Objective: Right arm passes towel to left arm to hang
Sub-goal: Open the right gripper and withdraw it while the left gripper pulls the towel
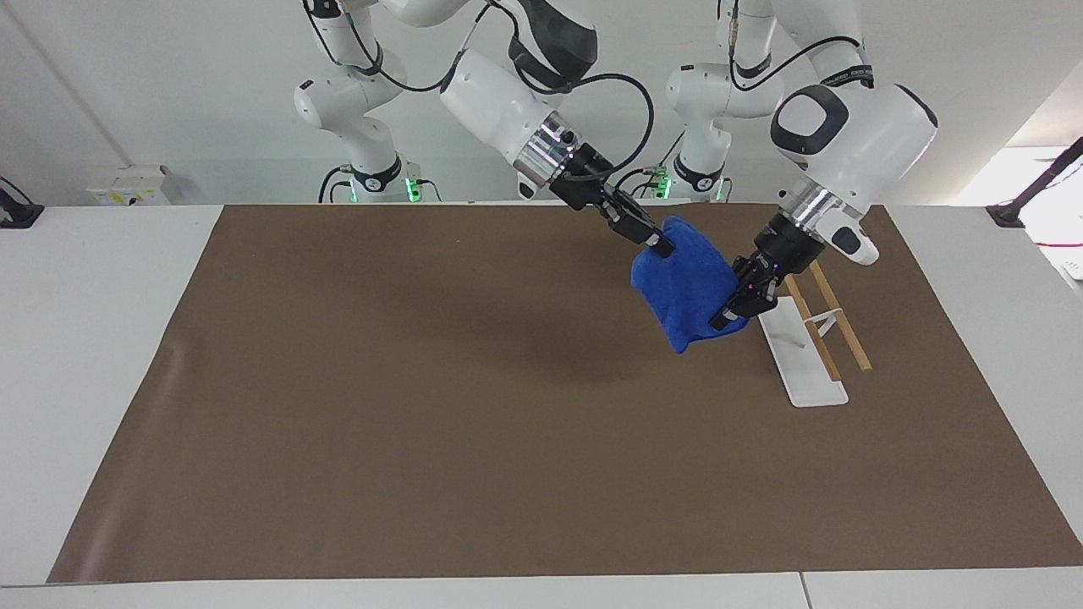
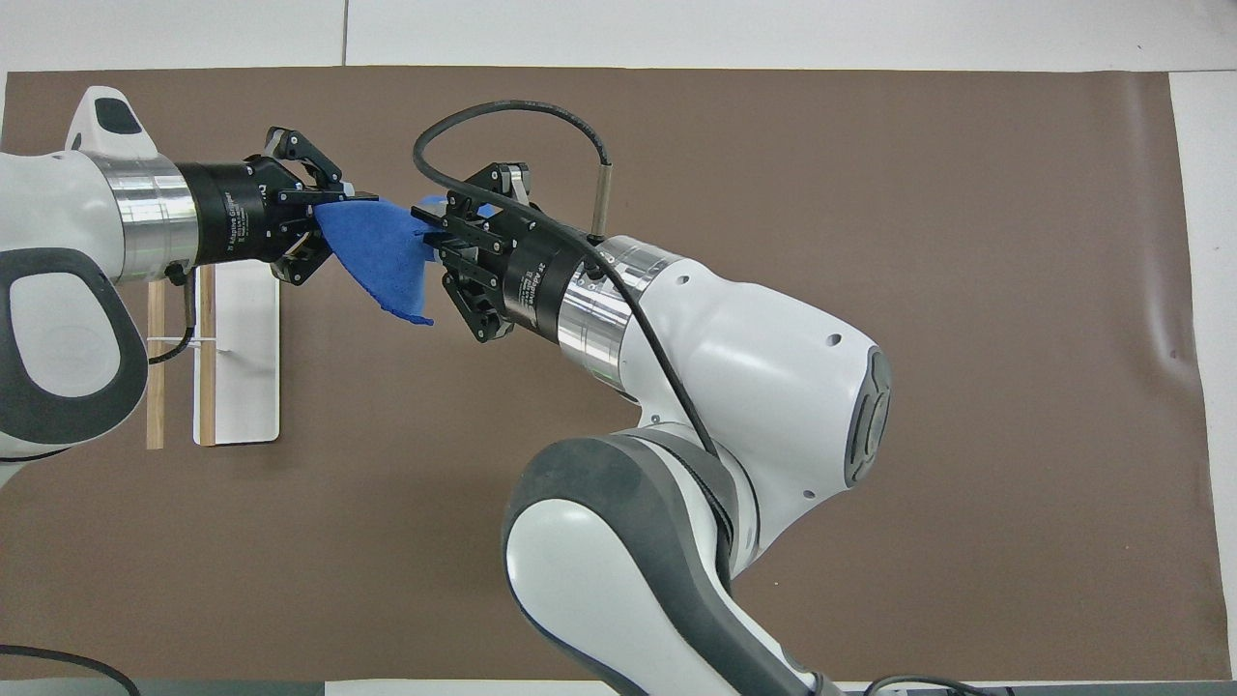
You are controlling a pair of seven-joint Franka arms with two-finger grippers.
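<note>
The blue towel hangs in the air, stretched between both grippers, over the brown mat beside the rack. My right gripper, on the arm with the looping cable, is just starting to open at the towel's upper corner; it also shows in the overhead view. My left gripper is shut on the towel's other edge, lower down and close to the rack; it also shows in the overhead view. The towel spans the gap between them.
The white rack with two wooden bars stands on the brown mat toward the left arm's end of the table, just under the left wrist. It also shows in the overhead view.
</note>
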